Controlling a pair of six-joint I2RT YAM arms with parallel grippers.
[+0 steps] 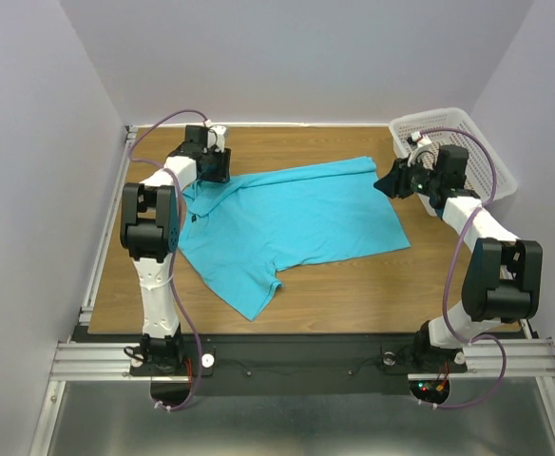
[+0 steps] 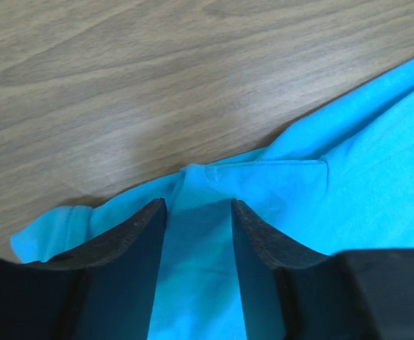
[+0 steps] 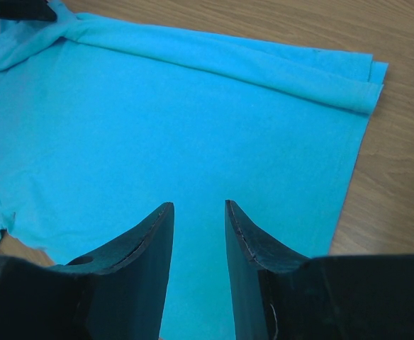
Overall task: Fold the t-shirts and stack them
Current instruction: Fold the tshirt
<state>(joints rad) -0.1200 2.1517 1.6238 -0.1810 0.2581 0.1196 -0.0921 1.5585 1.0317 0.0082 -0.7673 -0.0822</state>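
Observation:
One turquoise t-shirt [image 1: 296, 214] lies spread on the wooden table, its far edge folded over along the back. My left gripper [image 1: 213, 176] is low over the shirt's far left corner. In the left wrist view its fingers [image 2: 198, 205] stand apart, and a stitched hem of the t-shirt [image 2: 264, 170] lies between and just ahead of them. My right gripper [image 1: 389, 180] hovers at the shirt's far right edge. In the right wrist view it [image 3: 198, 205] is open above flat t-shirt fabric [image 3: 157, 120], holding nothing.
A white perforated basket [image 1: 477, 133] stands at the back right, just behind the right arm. Bare wood [image 1: 354, 285] shows in front of the shirt and along the back edge. Grey walls close in on three sides.

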